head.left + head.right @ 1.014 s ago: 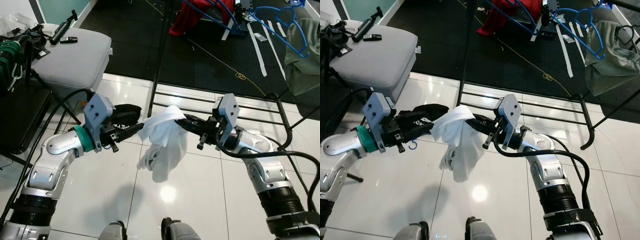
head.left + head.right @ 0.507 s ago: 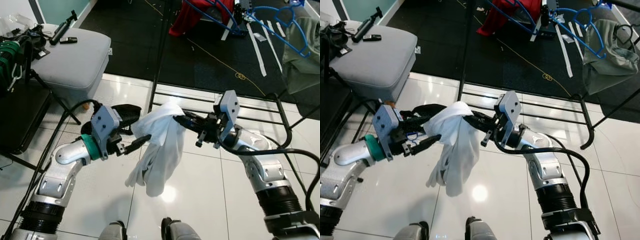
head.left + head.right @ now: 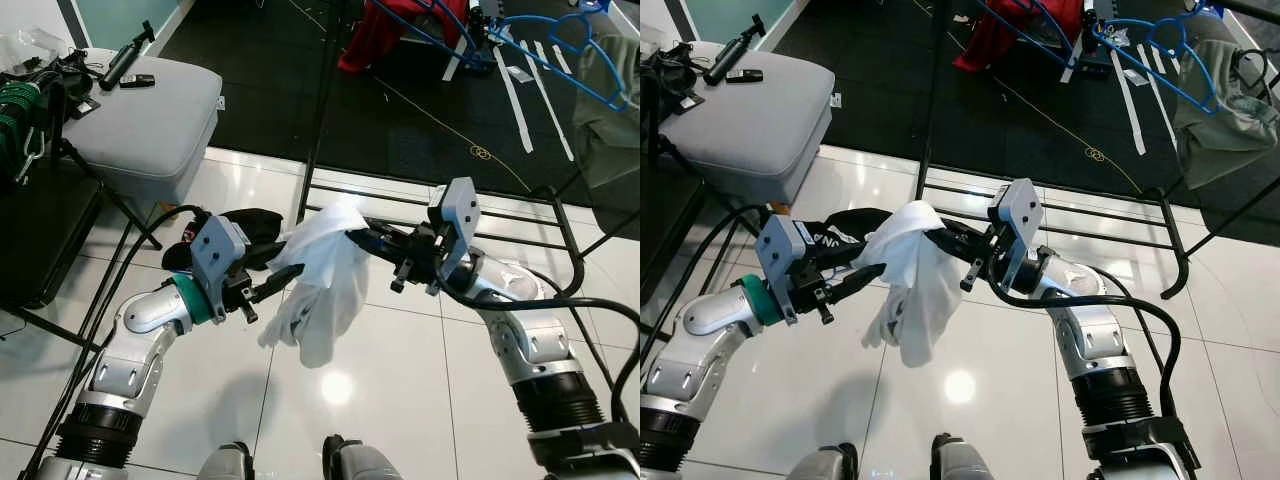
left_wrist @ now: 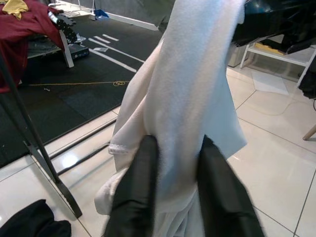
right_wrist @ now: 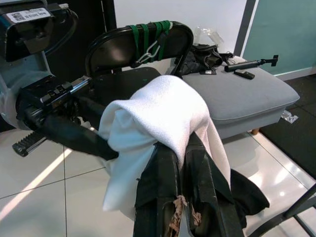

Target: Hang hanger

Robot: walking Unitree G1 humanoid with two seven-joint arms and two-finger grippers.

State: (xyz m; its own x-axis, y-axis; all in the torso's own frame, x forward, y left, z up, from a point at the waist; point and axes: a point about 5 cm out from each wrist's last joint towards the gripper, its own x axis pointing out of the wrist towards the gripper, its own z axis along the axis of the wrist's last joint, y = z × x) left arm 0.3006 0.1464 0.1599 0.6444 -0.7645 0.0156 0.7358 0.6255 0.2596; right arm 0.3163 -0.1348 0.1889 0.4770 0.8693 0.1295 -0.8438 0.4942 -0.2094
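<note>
Fingers (image 5: 163,197) of the right gripper (image 3: 358,238) are pressed together under the top of the white garment (image 3: 322,285), which drapes over them above the tiled floor (image 3: 400,370). The left gripper (image 4: 175,148) has a lower fold between its two open fingers. No hanger is in either grip; blue hangers (image 3: 560,65) hang close together on the black rack (image 3: 320,110). If the grippers pull apart, the draped cloth could slide off the right fingers and drop. A black garment (image 3: 845,225) lies just beside it and could snag.

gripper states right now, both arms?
Left gripper: fingers open around the white cloth.
Right gripper: fingers shut on the same cloth, at its top.
</note>
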